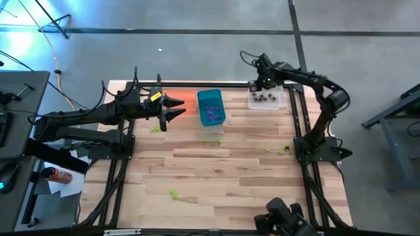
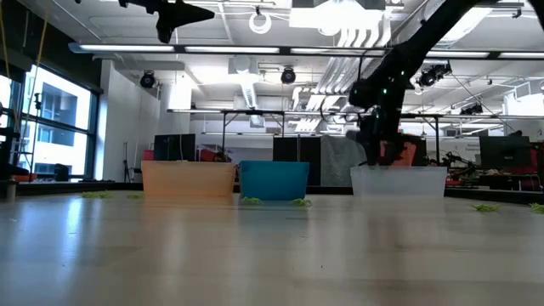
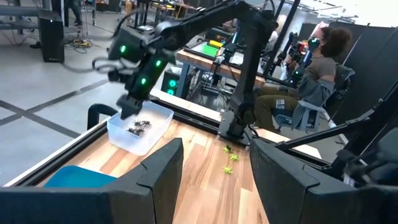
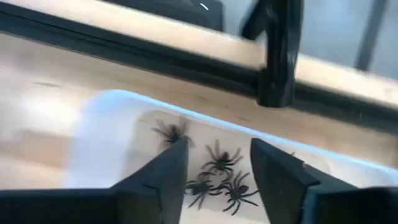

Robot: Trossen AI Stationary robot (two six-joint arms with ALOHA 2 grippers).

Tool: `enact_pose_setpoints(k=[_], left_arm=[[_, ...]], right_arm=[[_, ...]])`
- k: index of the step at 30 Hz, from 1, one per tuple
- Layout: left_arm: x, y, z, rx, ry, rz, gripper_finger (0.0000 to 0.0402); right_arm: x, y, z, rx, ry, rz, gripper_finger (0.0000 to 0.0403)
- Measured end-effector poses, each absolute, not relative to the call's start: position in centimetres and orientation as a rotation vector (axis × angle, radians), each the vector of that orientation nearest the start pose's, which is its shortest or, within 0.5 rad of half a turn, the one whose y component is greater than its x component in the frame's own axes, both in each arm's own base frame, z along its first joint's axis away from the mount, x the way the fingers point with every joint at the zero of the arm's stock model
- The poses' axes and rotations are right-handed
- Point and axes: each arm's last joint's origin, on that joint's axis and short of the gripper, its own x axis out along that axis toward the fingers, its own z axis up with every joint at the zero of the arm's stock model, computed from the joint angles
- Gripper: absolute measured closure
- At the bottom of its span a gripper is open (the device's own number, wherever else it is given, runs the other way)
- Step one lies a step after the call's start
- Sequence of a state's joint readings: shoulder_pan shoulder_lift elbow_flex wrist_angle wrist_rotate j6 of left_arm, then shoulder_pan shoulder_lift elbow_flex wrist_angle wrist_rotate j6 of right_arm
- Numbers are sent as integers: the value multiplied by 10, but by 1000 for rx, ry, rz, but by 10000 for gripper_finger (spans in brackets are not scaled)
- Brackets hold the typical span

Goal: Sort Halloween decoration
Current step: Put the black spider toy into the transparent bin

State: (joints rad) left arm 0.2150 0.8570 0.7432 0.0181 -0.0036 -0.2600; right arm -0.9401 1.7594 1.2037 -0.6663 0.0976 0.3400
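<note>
Black spider trinkets [image 4: 221,174] lie on the floor of the clear bin [image 1: 266,98] at the table's far right. My right gripper [image 4: 217,168] hangs open just above them, pointing steeply down, with nothing between its fingers. Purple pieces [image 1: 211,113] lie in the teal bin [image 1: 210,107] at the far middle. Yellow-green pieces lie loose on the wood near the teal bin [image 1: 213,139], by the right arm's base [image 1: 283,149] and toward the near edge [image 1: 173,193]. My left gripper [image 1: 177,108] hovers open and level, high over the orange bin [image 2: 188,180].
The three bins stand in a row along the far edge: orange, teal [image 2: 274,180], clear [image 2: 398,181]. Black frame rails [image 1: 302,124] run along the table's sides. A person [image 3: 317,68] sits beyond the table's right side. The middle and near wood is free.
</note>
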Motion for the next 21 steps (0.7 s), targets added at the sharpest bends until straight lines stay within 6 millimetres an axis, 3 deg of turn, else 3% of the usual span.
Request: enact_pose_setpoints(k=[6, 12, 16, 21], left_arm=[[189, 41, 326, -268, 65, 229, 229], [189, 41, 326, -268, 65, 229, 229], [189, 41, 326, -268, 66, 230, 229], [189, 42, 326, -267, 63, 248, 229]], right_arm=[[200, -259, 264, 719, 706, -928, 202], [209, -202, 336, 537, 438, -674, 203], [216, -162, 365, 420, 346, -535, 203], [226, -121, 381, 326, 292, -374, 203]])
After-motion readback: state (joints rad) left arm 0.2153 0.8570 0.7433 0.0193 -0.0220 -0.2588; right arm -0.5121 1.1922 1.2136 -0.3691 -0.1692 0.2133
